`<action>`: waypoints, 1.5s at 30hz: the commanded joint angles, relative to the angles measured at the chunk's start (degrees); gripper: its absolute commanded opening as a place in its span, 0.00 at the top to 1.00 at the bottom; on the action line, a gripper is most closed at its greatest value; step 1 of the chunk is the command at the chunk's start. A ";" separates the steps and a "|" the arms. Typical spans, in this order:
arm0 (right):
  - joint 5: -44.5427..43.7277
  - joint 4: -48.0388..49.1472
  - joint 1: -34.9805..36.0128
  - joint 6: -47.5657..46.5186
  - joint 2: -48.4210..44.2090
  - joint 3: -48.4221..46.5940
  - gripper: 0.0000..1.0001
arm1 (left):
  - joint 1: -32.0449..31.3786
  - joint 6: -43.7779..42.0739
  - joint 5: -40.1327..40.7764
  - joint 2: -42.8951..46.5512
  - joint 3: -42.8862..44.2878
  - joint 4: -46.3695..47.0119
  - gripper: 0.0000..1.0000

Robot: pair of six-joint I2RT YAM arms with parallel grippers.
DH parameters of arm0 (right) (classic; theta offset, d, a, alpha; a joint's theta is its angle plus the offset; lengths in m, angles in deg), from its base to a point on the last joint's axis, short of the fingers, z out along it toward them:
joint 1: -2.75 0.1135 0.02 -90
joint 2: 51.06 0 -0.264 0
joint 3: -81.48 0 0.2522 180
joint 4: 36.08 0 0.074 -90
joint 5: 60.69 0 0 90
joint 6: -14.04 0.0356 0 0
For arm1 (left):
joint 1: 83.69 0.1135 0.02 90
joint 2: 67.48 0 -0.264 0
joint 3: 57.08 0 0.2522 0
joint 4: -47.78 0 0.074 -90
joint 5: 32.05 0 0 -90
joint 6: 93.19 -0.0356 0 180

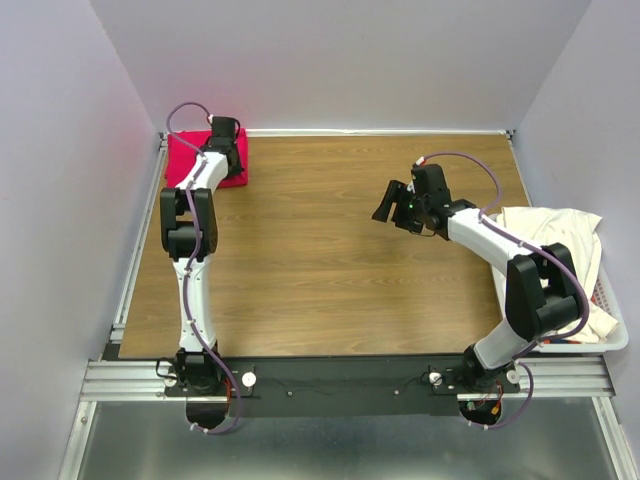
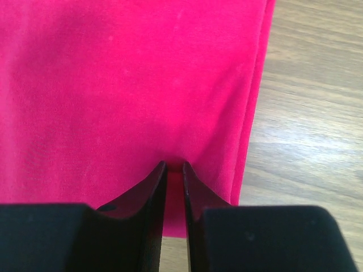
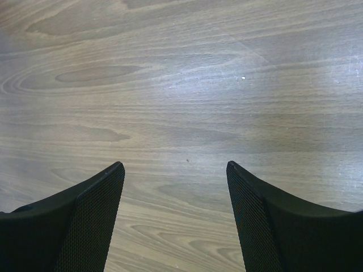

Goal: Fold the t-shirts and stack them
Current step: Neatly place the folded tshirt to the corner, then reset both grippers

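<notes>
The crimson-red t-shirt (image 1: 187,158) lies folded in the far left corner of the table and fills the left wrist view (image 2: 125,85), with its folded edge at the right. My left gripper (image 1: 225,135) is on it; the jaws (image 2: 174,165) stand almost closed, pinching a narrow ridge of red cloth at the shirt's near edge. The cream-white t-shirt (image 1: 550,230) lies crumpled over the white laundry basket (image 1: 615,335) at the right. My right gripper (image 1: 392,212) is open and empty above bare wood (image 3: 174,164), left of the basket.
The wooden table (image 1: 320,260) runs between the two arms. Grey walls close the table at the back and both sides. A metal rail runs along the left edge (image 1: 135,260).
</notes>
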 commanded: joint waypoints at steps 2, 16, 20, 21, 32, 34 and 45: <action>-0.48 1.28 0.27 0.65 -1.76 1.07 0.20 | 0.77 -1.76 1.59 1.50 -1.67 -4.51 0.76; -0.93 1.37 0.27 0.30 -2.03 -1.56 0.19 | -3.53 1.58 -12.64 16.61 -14.05 3.66 0.60; 0.30 1.46 0.27 0.30 -2.73 -2.44 0.17 | -6.69 5.26 -17.13 26.45 -23.01 9.35 0.58; 0.31 1.46 0.27 0.30 -2.99 -2.44 0.17 | -7.48 6.05 -18.01 28.21 -26.42 10.51 0.58; -2.58 1.37 0.27 -0.75 -8.62 -2.71 0.12 | -23.21 3.61 -18.37 47.64 -38.06 13.25 0.57; -3.99 1.37 0.27 -0.93 -10.55 -1.92 0.12 | -23.83 2.46 -19.15 49.84 -38.15 12.63 0.57; -5.93 1.46 0.27 0.30 -15.82 1.51 0.12 | -28.05 -0.44 -16.26 57.40 -43.85 15.87 0.57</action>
